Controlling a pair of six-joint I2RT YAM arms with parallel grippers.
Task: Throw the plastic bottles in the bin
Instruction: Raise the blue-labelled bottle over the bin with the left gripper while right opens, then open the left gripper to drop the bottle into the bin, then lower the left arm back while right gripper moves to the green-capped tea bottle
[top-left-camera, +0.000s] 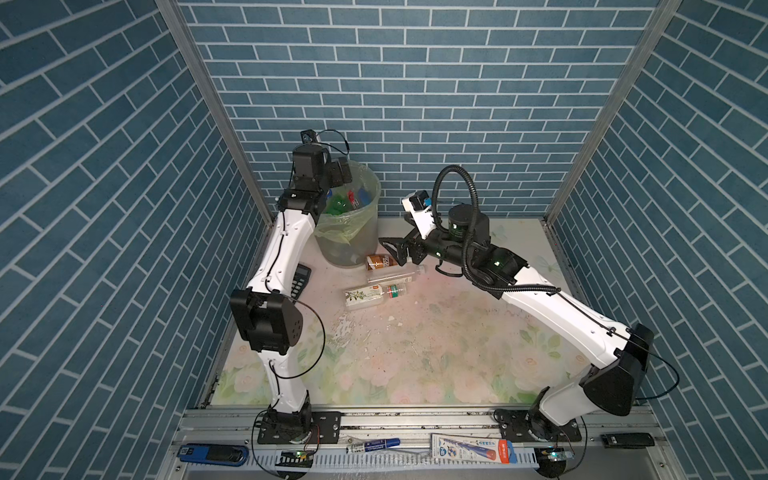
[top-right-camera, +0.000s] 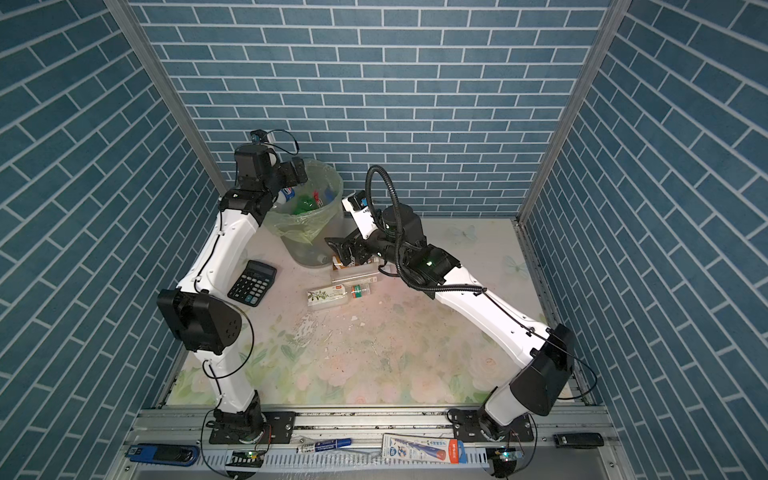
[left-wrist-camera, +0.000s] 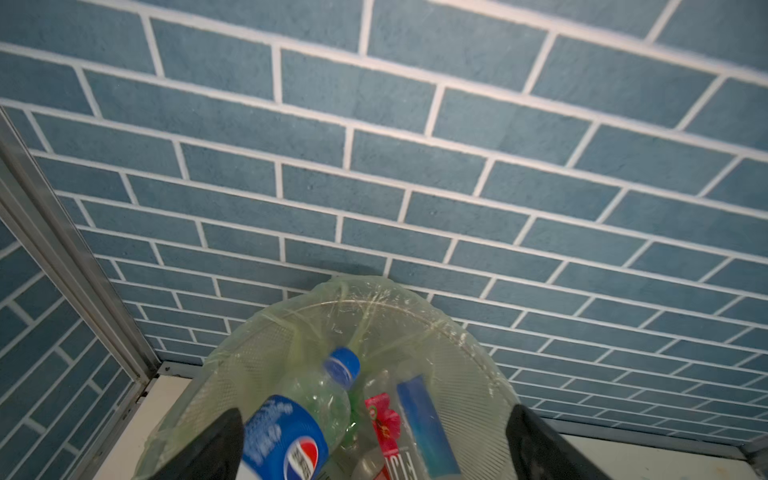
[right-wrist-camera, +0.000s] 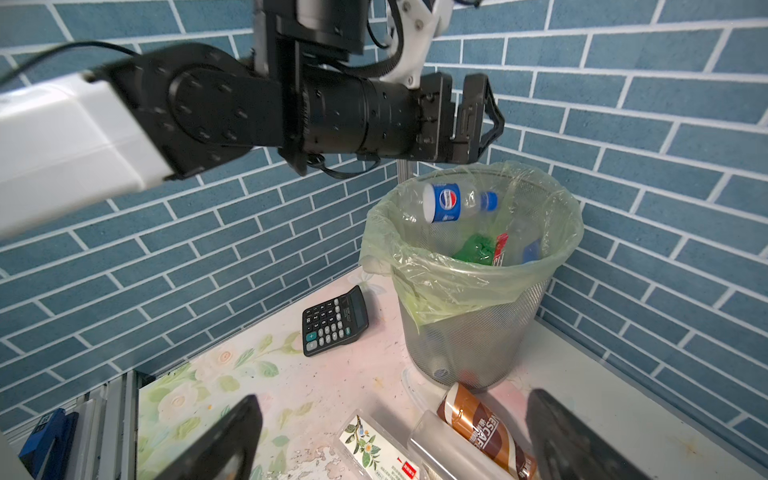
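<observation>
The bin (top-left-camera: 353, 245), grey mesh with a pale green bag, stands at the back left and holds several plastic bottles. My left gripper (left-wrist-camera: 376, 419) hangs open over its mouth. A blue-labelled Pepsi bottle (right-wrist-camera: 446, 202) is in the air just inside the rim, free of the fingers. My right gripper (right-wrist-camera: 395, 411) is open over the table beside the bin. Under it lie a brown-wrapped bottle (right-wrist-camera: 478, 424), a clear bottle (right-wrist-camera: 440, 449) and a white-labelled bottle (right-wrist-camera: 370, 444). The white-labelled bottle has a red and green band on its neck.
A black calculator (top-right-camera: 252, 282) lies left of the bottles, close to the left arm. Blue brick walls close in the back and both sides. Pens and small tools sit on the front rail (top-left-camera: 415, 419).
</observation>
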